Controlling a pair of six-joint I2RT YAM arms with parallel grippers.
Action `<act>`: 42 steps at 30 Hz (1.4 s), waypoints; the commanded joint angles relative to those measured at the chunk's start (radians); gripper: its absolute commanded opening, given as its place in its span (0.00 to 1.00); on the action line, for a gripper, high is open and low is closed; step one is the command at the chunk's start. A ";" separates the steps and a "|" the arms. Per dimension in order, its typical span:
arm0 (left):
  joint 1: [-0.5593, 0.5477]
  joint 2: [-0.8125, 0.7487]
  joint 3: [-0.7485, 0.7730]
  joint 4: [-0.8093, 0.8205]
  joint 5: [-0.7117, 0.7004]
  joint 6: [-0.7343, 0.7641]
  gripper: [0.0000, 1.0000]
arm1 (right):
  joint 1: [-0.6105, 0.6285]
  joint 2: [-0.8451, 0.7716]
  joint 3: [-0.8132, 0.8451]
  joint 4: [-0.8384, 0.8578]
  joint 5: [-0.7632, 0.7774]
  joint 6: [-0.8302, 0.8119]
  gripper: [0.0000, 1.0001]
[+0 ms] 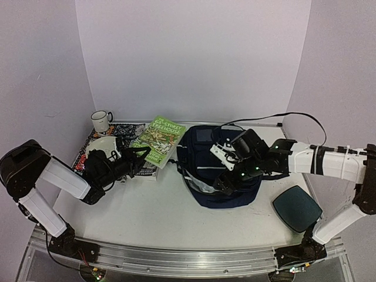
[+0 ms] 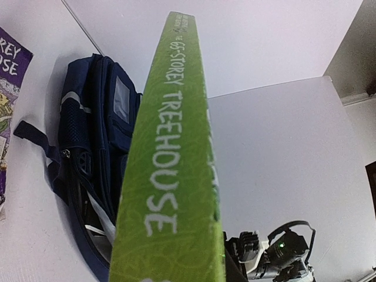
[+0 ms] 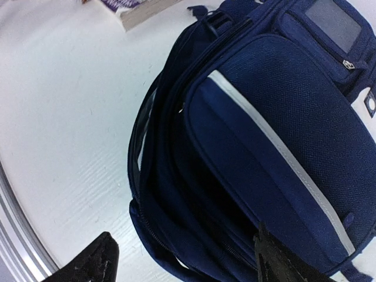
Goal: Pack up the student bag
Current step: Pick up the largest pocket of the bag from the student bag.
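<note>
The student bag (image 1: 218,171), navy with white stripes, lies in the middle of the table, its main zip gaping toward the front. My left gripper (image 1: 140,157) is shut on a green book (image 1: 160,140), "Treehouse" on its spine (image 2: 173,164), held left of the bag (image 2: 97,135). My right gripper (image 1: 227,180) hovers over the bag's front half. In the right wrist view it (image 3: 185,264) is open, one fingertip (image 3: 97,261) over the table and the other over the bag (image 3: 264,135), straddling the open zip edge without holding it.
A white mug (image 1: 101,120) and a white dish (image 1: 101,145) sit at the back left on a patterned mat (image 1: 126,130). A purple book (image 2: 9,88) lies beside the bag. A dark flat pouch (image 1: 296,208) lies at front right. White walls close in on three sides.
</note>
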 commanded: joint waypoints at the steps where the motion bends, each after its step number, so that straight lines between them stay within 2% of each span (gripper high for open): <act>1: 0.015 -0.072 -0.004 0.151 0.049 0.043 0.00 | 0.054 0.053 0.088 -0.136 0.131 -0.128 0.79; 7: 0.027 -0.095 -0.021 0.109 0.079 0.061 0.00 | 0.091 0.167 0.177 -0.172 0.149 -0.174 0.74; 12: 0.032 -0.112 -0.027 0.073 0.097 0.081 0.00 | 0.096 0.245 0.226 -0.179 0.183 -0.194 0.66; 21: 0.039 -0.176 -0.051 -0.019 0.108 0.117 0.00 | 0.110 0.342 0.300 -0.212 0.280 -0.242 0.39; 26: 0.039 -0.214 -0.062 -0.070 0.107 0.134 0.00 | 0.118 0.385 0.340 -0.274 0.282 -0.256 0.38; 29: 0.039 -0.229 -0.063 -0.098 0.109 0.140 0.00 | 0.122 0.397 0.359 -0.309 0.241 -0.258 0.47; 34: 0.039 -0.246 -0.064 -0.122 0.107 0.145 0.00 | 0.129 0.429 0.373 -0.331 0.266 -0.261 0.48; 37: 0.039 -0.257 -0.063 -0.136 0.111 0.146 0.00 | 0.130 0.438 0.370 -0.332 0.331 -0.265 0.39; 42: 0.039 -0.270 -0.076 -0.150 0.131 0.132 0.00 | 0.145 0.418 0.377 -0.308 0.540 -0.287 0.07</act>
